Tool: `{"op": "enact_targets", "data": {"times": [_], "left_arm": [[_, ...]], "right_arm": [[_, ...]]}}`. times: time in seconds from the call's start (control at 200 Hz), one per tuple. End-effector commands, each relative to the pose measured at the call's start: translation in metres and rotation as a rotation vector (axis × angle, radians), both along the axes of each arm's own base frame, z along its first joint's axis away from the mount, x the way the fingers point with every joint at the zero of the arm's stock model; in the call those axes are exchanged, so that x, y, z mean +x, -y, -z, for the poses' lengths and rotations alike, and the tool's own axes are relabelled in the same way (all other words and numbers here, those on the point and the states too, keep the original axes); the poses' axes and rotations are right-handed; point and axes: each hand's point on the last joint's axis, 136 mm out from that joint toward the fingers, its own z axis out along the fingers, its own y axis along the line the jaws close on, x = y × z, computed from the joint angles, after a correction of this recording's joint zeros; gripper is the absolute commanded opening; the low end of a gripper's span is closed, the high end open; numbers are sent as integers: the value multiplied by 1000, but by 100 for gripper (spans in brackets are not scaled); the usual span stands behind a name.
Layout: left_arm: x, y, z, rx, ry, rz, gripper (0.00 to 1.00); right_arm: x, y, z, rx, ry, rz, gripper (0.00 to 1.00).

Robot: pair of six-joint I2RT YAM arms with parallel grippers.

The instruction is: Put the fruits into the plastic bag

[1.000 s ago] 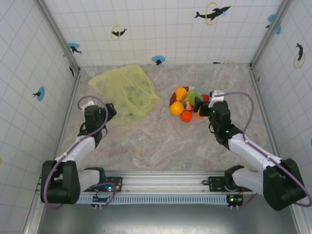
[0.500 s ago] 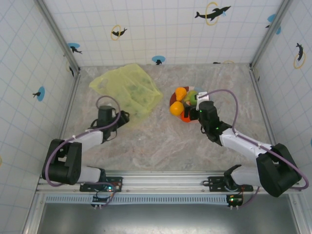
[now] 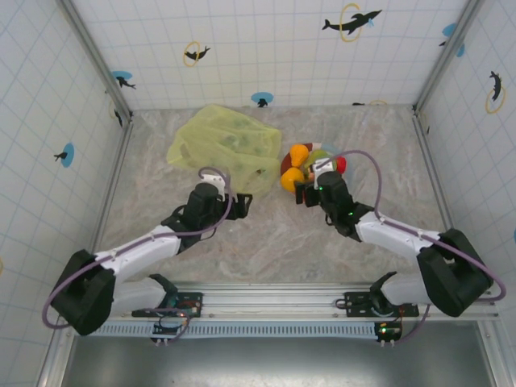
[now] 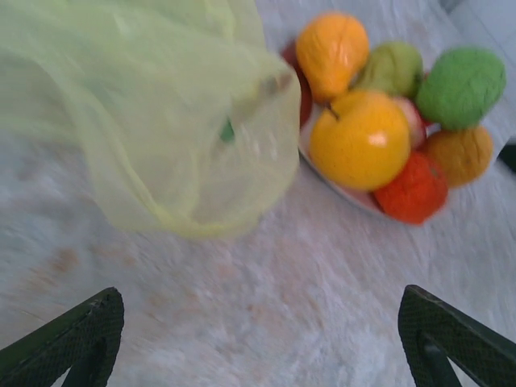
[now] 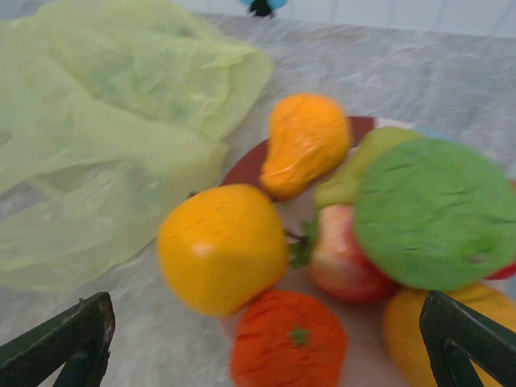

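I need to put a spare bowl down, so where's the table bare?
Bare: right of the fruits out to the wall, and the table along its near strip. Crowded: mid-table, where bag, fruits, left gripper and right gripper sit close.

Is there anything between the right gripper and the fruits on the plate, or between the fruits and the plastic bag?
Nothing visible stands in the way. The right gripper is open, with the fruits directly before it on the plate. The plastic bag lies right beside the plate, with no other thing between.
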Motion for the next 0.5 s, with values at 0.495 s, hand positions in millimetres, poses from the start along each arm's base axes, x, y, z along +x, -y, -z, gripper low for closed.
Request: {"op": "enact_targets", "data": {"times": [0.495], "left_arm": [[38,-153,-48,91,-4,-487,98]], "right_arm": [[11,-188,37,-622,263,-344,99]]}}
